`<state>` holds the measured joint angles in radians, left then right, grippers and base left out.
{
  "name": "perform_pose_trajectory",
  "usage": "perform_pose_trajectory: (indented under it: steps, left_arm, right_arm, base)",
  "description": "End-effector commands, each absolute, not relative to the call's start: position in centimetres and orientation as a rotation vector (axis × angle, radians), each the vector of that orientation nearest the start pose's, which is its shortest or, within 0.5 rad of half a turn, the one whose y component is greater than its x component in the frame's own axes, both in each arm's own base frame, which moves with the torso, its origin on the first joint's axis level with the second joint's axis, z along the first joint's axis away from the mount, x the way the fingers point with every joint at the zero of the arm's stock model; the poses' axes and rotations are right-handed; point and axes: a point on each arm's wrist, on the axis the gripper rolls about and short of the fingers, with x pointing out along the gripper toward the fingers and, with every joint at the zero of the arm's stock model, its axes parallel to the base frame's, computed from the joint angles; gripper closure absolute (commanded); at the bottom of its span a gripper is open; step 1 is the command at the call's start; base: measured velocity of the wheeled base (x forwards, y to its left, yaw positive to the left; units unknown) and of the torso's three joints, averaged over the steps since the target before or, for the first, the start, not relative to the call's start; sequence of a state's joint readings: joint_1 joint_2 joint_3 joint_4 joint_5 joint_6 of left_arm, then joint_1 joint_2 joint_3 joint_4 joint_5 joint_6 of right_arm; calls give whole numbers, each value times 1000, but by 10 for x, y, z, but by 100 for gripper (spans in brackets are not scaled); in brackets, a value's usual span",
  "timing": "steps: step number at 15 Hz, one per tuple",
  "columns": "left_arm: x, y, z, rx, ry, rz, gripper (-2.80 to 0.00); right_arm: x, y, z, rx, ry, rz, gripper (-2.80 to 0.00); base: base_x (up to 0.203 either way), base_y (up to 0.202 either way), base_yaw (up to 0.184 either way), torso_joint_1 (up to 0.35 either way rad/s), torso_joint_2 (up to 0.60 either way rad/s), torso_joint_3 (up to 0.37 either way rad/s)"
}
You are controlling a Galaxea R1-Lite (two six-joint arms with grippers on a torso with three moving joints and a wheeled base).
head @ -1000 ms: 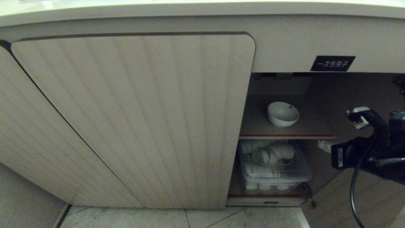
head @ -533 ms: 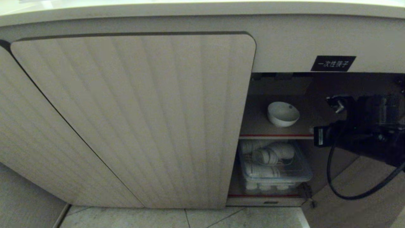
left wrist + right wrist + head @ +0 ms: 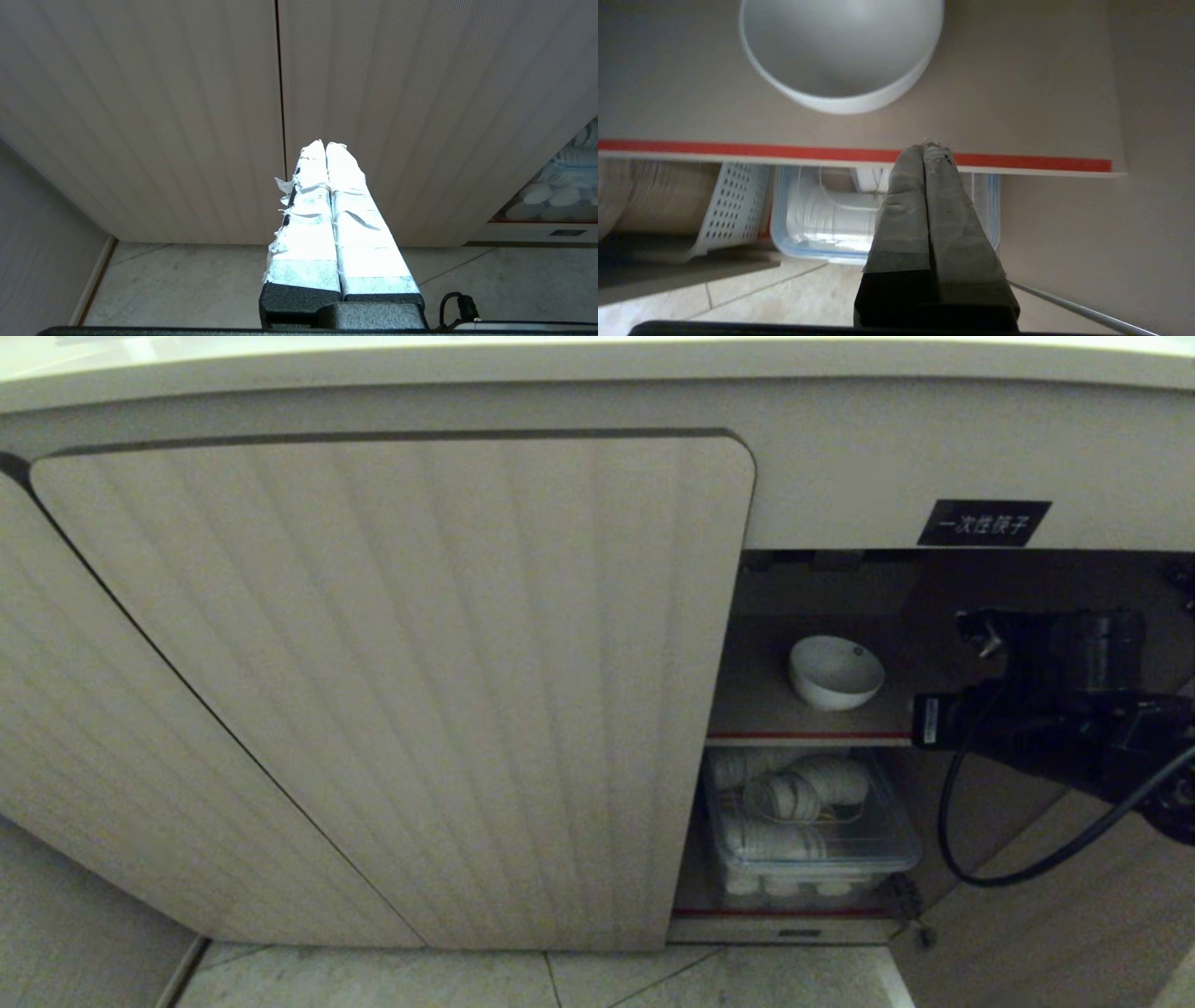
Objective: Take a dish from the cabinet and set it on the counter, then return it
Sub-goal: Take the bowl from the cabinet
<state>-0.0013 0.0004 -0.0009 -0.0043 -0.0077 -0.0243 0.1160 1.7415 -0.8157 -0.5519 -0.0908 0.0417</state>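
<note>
- Right gripper [image 3: 930, 148]: fingers pressed together, empty, level with the red-edged shelf [image 3: 1017, 163] front.
- Dish [image 3: 840, 56]: white bowl on that shelf inside the cabinet [image 3: 840, 457], just beyond the tips, apart from them.
- Clear lidded container [image 3: 803, 242] of white crockery: below the gripper.
- Left gripper [image 3: 325, 148]: closed, empty, facing a ribbed door [image 3: 140, 116].
</note>
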Motion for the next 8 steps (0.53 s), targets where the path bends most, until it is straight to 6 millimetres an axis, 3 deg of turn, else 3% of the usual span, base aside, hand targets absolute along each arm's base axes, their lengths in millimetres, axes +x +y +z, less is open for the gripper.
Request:
perform_pose_trajectory:
  steps: [1, 8]
  left_arm:
    - [-23, 0, 76, -25, -5, -9, 0]
    - [-23, 0, 76, -25, -6, -9, 0]
  right_arm:
    - [310, 34, 166, 0, 359, -9, 0]
    - [309, 40, 174, -15, 289, -96, 0]
  base:
    - [0, 0, 0, 0, 0, 0]
    - [0, 0, 0, 0, 0, 0]
